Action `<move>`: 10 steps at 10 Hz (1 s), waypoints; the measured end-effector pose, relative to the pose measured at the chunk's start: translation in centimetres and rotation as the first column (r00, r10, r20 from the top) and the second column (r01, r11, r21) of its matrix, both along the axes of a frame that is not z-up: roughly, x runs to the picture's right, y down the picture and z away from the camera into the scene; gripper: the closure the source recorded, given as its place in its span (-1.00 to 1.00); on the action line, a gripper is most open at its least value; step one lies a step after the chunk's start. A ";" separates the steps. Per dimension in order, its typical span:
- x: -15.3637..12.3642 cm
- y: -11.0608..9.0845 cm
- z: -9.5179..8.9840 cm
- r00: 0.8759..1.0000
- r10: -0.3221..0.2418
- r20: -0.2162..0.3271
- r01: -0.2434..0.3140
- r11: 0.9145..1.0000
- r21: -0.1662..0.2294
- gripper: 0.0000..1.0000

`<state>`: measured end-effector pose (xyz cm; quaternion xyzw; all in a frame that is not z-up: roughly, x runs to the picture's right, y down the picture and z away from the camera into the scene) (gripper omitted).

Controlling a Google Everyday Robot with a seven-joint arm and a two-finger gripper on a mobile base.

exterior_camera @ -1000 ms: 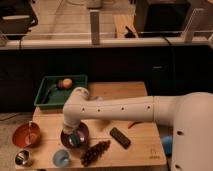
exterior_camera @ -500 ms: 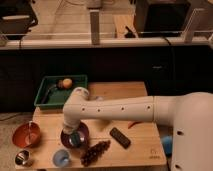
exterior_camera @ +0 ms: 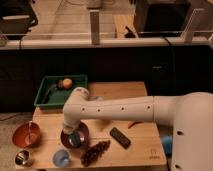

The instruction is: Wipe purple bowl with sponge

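Observation:
The purple bowl stands on the wooden table near its front left. My white arm reaches in from the right and bends down over it. My gripper points down above the bowl and covers most of its inside. It is shut on the sponge, a small bluish-teal piece that shows at its tip.
An orange-red bowl stands left of the purple one. A metal cup and a light-blue cup stand at the front edge, with dark grapes and a black bar to the right. A green tray holding an orange fruit sits behind.

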<state>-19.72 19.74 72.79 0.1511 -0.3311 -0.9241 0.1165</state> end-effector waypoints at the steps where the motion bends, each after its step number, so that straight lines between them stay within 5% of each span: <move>1: 0.0 0.0 0.0 1.000 0.000 0.000 0.000 1.000 0.000 1.00; 10: 0.0 0.0 0.0 1.000 0.000 0.000 0.000 1.000 0.000 1.00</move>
